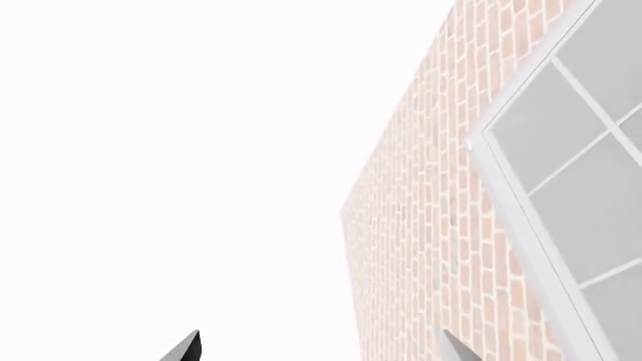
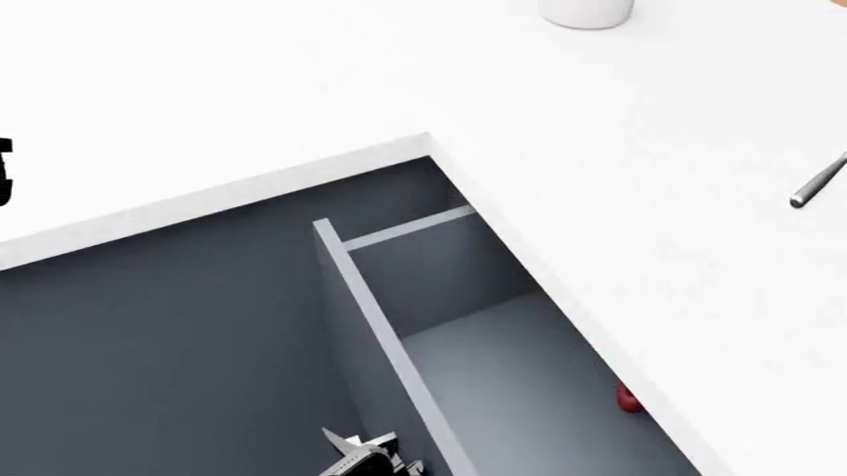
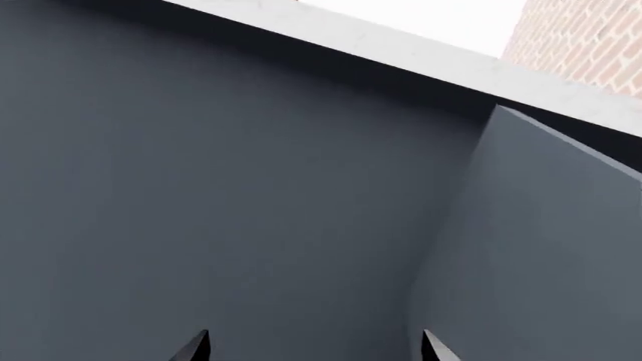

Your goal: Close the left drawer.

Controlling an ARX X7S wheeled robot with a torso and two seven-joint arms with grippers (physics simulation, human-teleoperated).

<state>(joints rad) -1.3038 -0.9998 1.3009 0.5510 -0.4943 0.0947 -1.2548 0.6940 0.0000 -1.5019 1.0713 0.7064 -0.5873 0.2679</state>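
The left drawer stands pulled out from under the white counter in the head view, with dark slate walls, thin pale rims and a paler floor. My right gripper is open and empty; its fingertips frame the grey cabinet face, and the drawer's front panel is close beside it. In the head view that gripper shows at the bottom edge, just outside the drawer's front rim. My left gripper is open with nothing between its fingers, facing blank white space and a brick wall.
A small red object lies on the drawer floor against the counter side. A white cup and a metal rod rest on the counter. A window sits in the brick wall. A black shape shows at the head view's left edge.
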